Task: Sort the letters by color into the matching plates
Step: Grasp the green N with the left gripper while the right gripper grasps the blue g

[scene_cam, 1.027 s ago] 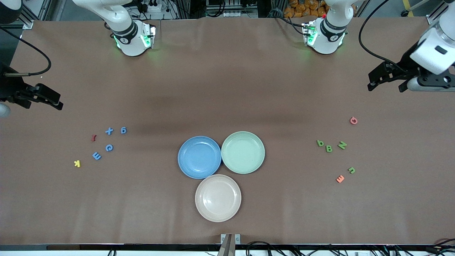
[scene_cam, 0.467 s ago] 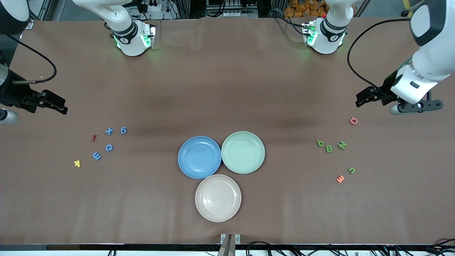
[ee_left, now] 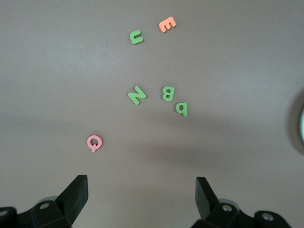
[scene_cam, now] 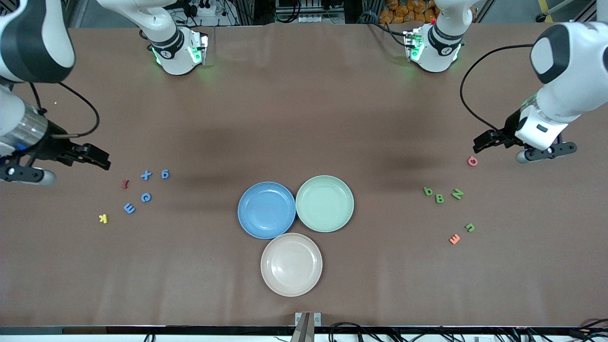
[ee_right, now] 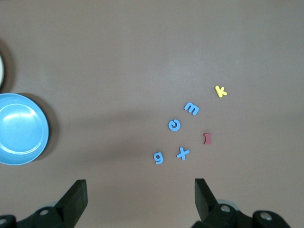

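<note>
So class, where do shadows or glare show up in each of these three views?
Front view: broad soft shadow bands cross the table, and green lights glow at both arm bases. Left wrist view: a dim shadow lies near the pink letter. Right wrist view: the blue plate shows faint sheen.

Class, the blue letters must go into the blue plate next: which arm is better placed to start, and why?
Right. The right gripper, open, hovers beside the blue letters, all at its end of the table; the left gripper is over the pink letter.

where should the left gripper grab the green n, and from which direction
Probably straight from above: the small green foam letter N lies flat on the brown table, apart from the green letter B. The open left gripper could close across its two outer strokes.
</note>
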{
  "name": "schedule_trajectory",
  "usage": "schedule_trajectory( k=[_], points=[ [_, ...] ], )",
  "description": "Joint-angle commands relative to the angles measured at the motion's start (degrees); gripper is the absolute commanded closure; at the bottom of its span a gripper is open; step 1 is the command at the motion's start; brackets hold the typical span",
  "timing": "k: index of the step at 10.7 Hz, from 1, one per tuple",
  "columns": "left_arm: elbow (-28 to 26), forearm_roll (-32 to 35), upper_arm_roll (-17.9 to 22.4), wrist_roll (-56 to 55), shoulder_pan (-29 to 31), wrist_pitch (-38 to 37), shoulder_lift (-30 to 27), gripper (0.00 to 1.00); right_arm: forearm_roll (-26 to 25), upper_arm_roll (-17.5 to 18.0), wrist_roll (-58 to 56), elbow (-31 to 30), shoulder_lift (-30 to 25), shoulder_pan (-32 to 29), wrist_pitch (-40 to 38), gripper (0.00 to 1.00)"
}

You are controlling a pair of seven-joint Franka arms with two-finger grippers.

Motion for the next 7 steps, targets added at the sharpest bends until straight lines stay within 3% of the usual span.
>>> schedule_trajectory(
  k=[1,7],
  points=[
    [-5.3,-1.2,-0.6,-5.5,0.7,8.2,2.6,0.00,0.0,0.4,4.2,-9.5,-1.6,0.2,7.4,0.00],
    [-5.3,-0.3,-0.2,-24.3,0.8,21.7,13.4,0.00,0.1,1.8,1.4,-27.5,0.2,0.2,26.5,0.00]
  ],
)
